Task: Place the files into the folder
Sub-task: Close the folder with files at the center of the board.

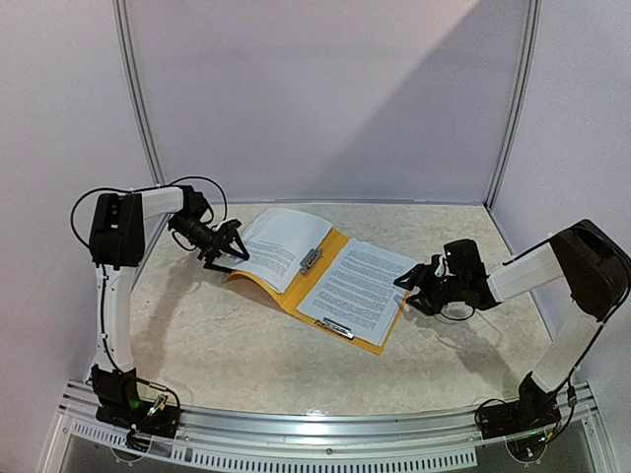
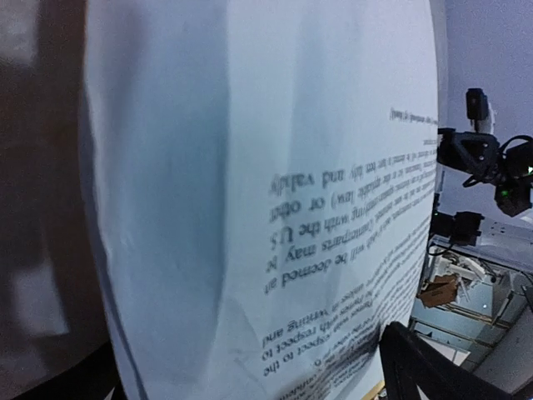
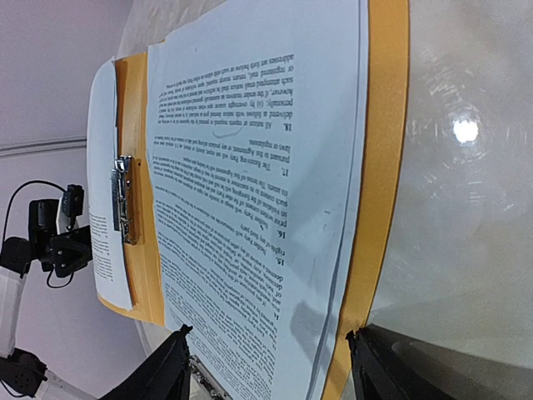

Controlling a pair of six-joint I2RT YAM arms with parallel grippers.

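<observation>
The flat orange-yellow plastic folder (image 1: pixel 314 282) lies open on the pale tabletop (image 1: pixel 227 345). One white printed paper sheet (image 1: pixel 360 288) lies flat on its right half. A second white printed sheet (image 1: pixel 281 239) rests on the left half, which arches up off the tabletop. A small metal clip (image 1: pixel 311 259) sits along the spine between them. My left gripper (image 1: pixel 232 254) is at the raised left edge with its jaws spread wide, and I judge it clamps nothing; its wrist view is filled by the close, curved page. My right gripper (image 1: pixel 406 286) stands just off the folder's right edge, jaws parted and empty, the orange border lying between the fingers in its wrist view. These sheets look light, floppy and slick on plastic, so I expect them to bow or slide if pushed. The stiffer cover is the better hold, pinched at its outer edge with the page trapped against it.
</observation>
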